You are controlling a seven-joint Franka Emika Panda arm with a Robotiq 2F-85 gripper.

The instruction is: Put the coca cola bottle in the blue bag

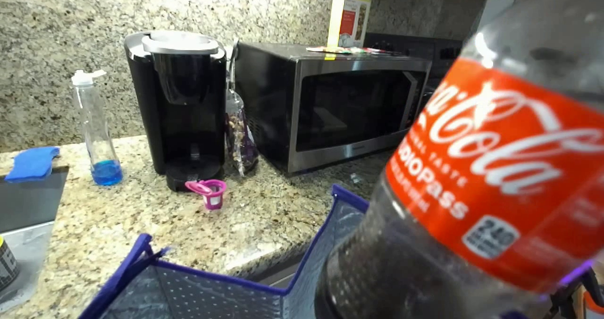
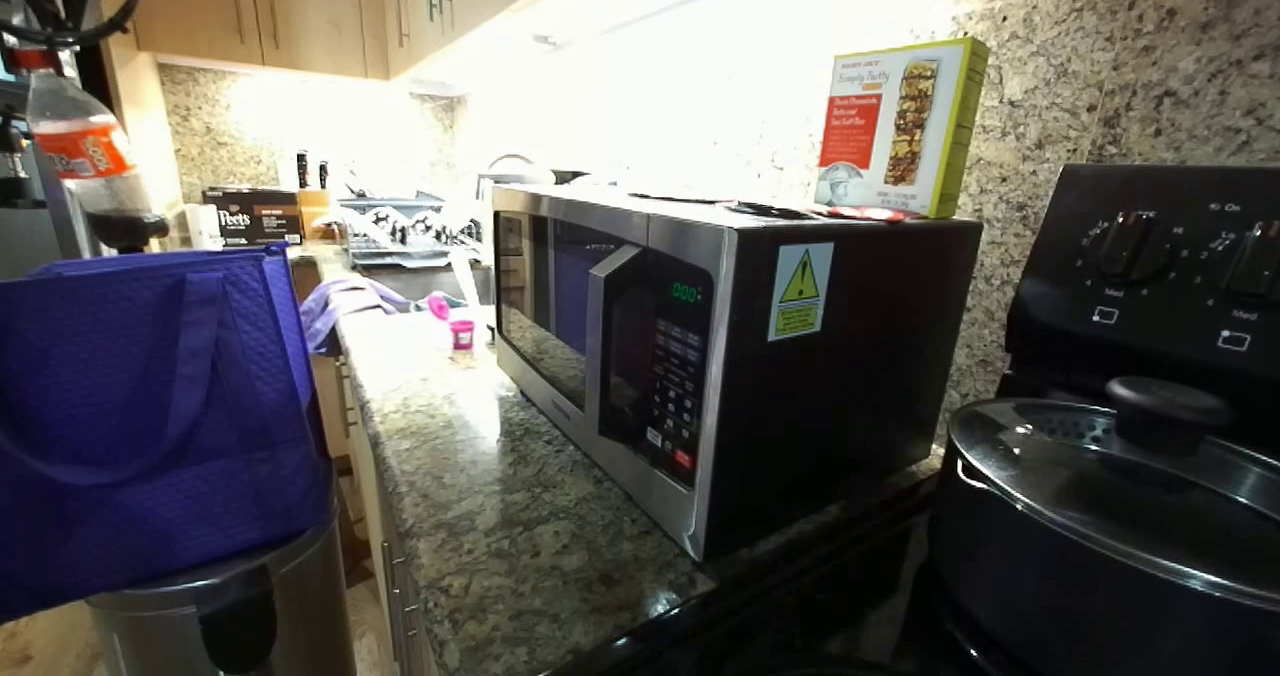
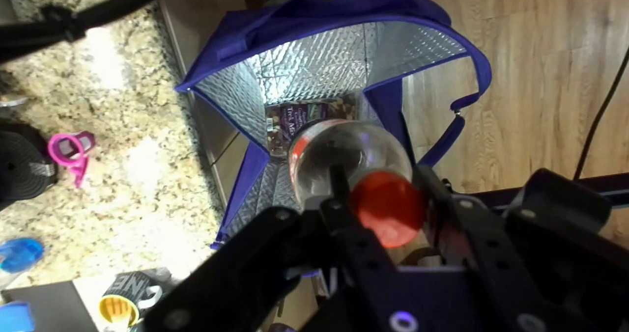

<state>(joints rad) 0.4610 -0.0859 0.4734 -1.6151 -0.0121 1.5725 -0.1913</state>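
The coca cola bottle (image 1: 490,168) looms large and tilted in an exterior view. It also shows at the far left in an exterior view (image 2: 85,151), its base near the bag's rim height. In the wrist view my gripper (image 3: 383,189) is shut on the coca cola bottle (image 3: 329,160) at its red cap and neck. The blue bag (image 2: 150,436) stands open below the bottle. Its silvery lining and blue rim show in the wrist view (image 3: 314,62) and in an exterior view (image 1: 217,281). The bottle hides part of the bag's opening.
A trail mix package (image 3: 304,116) lies inside the bag. The bag stands on a metal bin (image 2: 220,596) beside the granite counter (image 2: 450,516). The counter holds a microwave (image 2: 740,386), a coffee maker (image 1: 188,97), a pink pod cup (image 1: 213,196) and a blue-liquid bottle (image 1: 96,125).
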